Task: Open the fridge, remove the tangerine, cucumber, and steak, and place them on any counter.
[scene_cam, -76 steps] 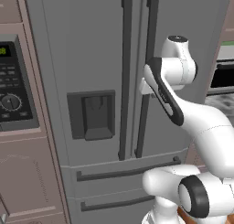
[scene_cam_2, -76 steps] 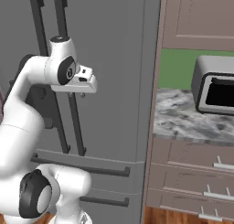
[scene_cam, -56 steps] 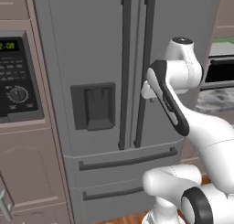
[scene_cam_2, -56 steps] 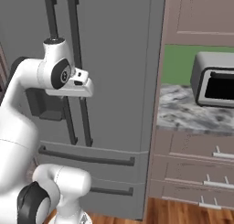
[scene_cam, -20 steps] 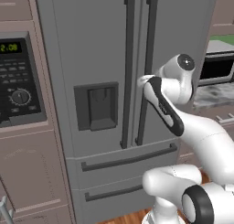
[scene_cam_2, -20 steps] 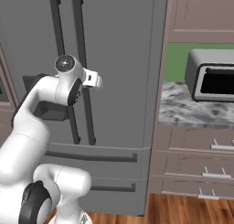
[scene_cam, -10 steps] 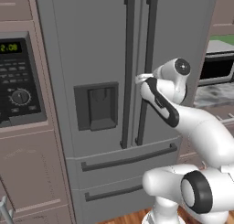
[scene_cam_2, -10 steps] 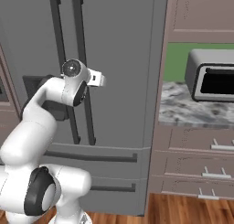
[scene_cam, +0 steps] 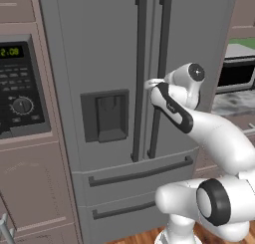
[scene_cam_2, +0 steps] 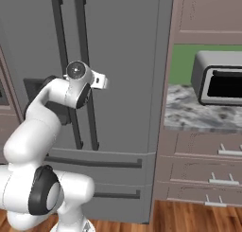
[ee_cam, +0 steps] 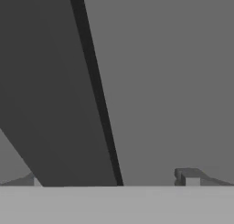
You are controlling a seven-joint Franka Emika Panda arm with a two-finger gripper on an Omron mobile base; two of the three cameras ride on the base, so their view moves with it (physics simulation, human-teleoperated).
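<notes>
Two fingertips straddle the fridge handle, doors shut.

A glossy white arm built of rounded, tube-like segments is seen, joined by dark grey rings and round dark caps. A black band is set along one forearm segment. Small dark finger tips with pale pads are carried by the gripper.

The fridge stands between the oven on its left and the bench on its right. A toaster oven sits on the bench. The gripper is at the right door's handle.
</notes>
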